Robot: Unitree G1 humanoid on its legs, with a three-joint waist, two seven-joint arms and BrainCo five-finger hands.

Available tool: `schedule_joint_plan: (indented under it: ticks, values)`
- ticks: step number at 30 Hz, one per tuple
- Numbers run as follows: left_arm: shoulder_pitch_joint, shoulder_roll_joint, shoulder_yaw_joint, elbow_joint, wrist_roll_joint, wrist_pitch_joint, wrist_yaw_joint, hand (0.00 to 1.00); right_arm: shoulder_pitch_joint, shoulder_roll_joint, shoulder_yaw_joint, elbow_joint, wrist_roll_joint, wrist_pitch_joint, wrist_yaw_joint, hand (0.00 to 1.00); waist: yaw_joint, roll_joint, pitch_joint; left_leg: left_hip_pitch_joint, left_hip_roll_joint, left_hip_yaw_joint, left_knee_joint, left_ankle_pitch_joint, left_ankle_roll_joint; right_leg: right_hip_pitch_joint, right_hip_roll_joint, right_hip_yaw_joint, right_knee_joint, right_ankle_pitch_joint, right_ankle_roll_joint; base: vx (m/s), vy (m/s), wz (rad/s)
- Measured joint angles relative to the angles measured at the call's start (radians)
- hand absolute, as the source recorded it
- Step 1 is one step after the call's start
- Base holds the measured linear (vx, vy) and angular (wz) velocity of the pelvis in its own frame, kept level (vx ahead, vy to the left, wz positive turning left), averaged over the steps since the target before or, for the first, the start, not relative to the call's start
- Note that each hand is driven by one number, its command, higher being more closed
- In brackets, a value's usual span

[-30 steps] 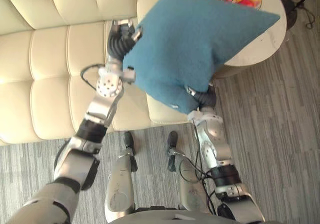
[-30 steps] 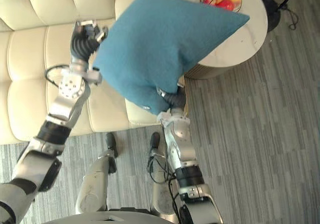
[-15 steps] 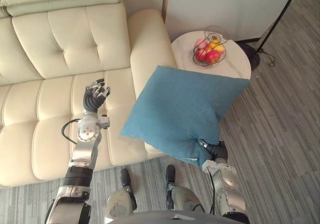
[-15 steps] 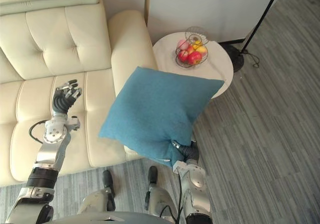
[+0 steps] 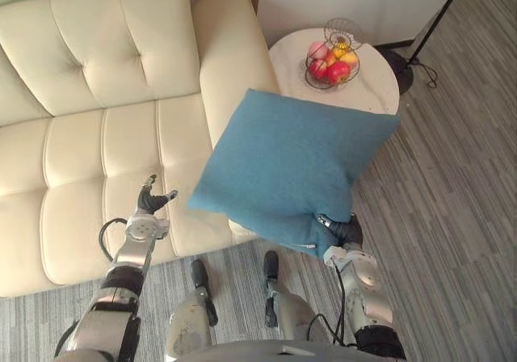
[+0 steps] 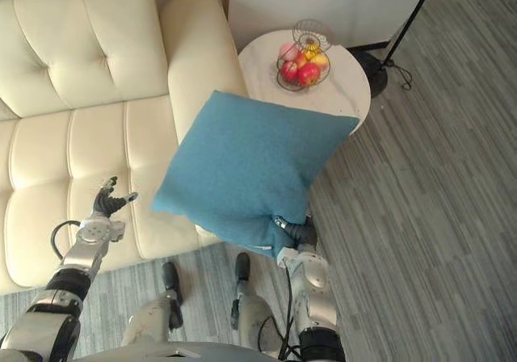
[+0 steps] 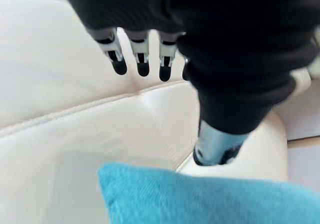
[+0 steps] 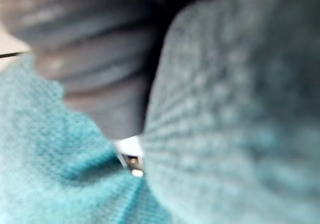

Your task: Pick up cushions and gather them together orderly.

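Observation:
A blue square cushion (image 5: pixel 291 168) hangs in the air in front of the cream sofa's armrest (image 5: pixel 226 63). My right hand (image 5: pixel 343 231) grips its lower corner from below, fingers curled into the cloth (image 8: pixel 240 134). My left hand (image 5: pixel 149 204) is apart from the cushion, low over the front of the sofa seat (image 5: pixel 89 168). It is open, with straight fingers (image 7: pixel 141 59) and nothing in it. The cushion's edge (image 7: pixel 200 199) shows past that hand in the left wrist view.
A round white side table (image 5: pixel 367 95) stands right of the armrest with a wire basket of fruit (image 5: pixel 333 55) on it. A black lamp pole and base (image 5: pixel 416 51) stand behind it. Grey striped floor (image 5: pixel 452 216) lies to the right.
My left hand moved away from the cushion's left edge, opened and dropped down to the seat front. The cushion still hangs from my right hand alone. The camera view has shifted.

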Motion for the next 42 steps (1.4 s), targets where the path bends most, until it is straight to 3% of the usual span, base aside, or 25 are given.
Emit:
schedule_joint_plan:
  ticks: [8,9,18,22,29,36,42]
  values:
    - [-0.173,-0.043,-0.139,0.071,0.052,0.005,-0.011,0.0,-0.062,-0.012,0.043,-0.124,0.013,-0.022,-0.059,1.0,0.006,-0.005,0.083,-0.14,0.008,0.005,0.052,-0.012,-0.004,-0.147,-0.014,0.008,0.045,0.005,-0.005,-0.12,-0.003,-0.06]
    - [-0.19,-0.055,-0.167,0.071,0.052,0.011,-0.011,1.0,-0.064,-0.012,0.05,-0.138,0.018,-0.024,-0.076,1.0,0.006,-0.005,0.086,-0.156,0.009,0.007,0.051,-0.004,-0.004,-0.166,-0.014,0.007,0.048,0.009,-0.007,-0.02,-0.021,-0.04]
    - [-0.251,-0.066,-0.246,-0.031,-0.055,0.014,0.001,1.0,-0.055,-0.015,0.084,-0.237,0.043,-0.044,-0.154,1.0,0.026,0.003,0.121,-0.213,0.028,0.013,0.103,-0.011,0.006,-0.2,-0.009,-0.004,0.055,0.028,-0.006,0.0,-0.013,-0.01]
    - [-0.256,-0.067,-0.253,-0.105,-0.108,0.014,0.036,1.0,-0.056,-0.029,0.092,-0.236,0.052,-0.052,-0.164,1.0,0.028,0.003,0.123,-0.212,0.026,0.011,0.113,-0.019,0.009,-0.192,-0.014,-0.009,0.056,0.027,-0.005,0.0,-0.018,0.03]
    - [-0.256,-0.065,-0.27,-0.213,-0.136,0.009,0.04,1.0,-0.05,-0.049,0.11,-0.234,0.084,-0.074,-0.174,1.0,0.041,0.003,0.123,-0.188,0.027,0.021,0.119,-0.031,0.005,-0.168,-0.016,-0.009,0.052,0.02,-0.011,0.0,-0.035,-0.01]
    - [-0.227,-0.062,-0.268,-0.343,-0.142,-0.024,0.042,1.0,-0.017,-0.046,0.115,-0.229,0.093,-0.076,-0.156,1.0,0.042,0.003,0.123,-0.116,0.024,0.03,0.087,-0.03,0.002,-0.102,-0.013,-0.001,0.028,0.022,-0.007,0.03,-0.043,-0.02]
    - [-0.056,-0.082,-0.26,-0.53,-0.213,-0.047,0.038,1.0,0.085,-0.012,0.114,-0.218,0.113,-0.076,-0.128,1.0,0.04,0.009,0.117,0.004,0.011,0.024,0.01,-0.018,-0.004,-0.004,-0.013,-0.02,0.013,-0.005,-0.001,0.08,-0.039,0.05]
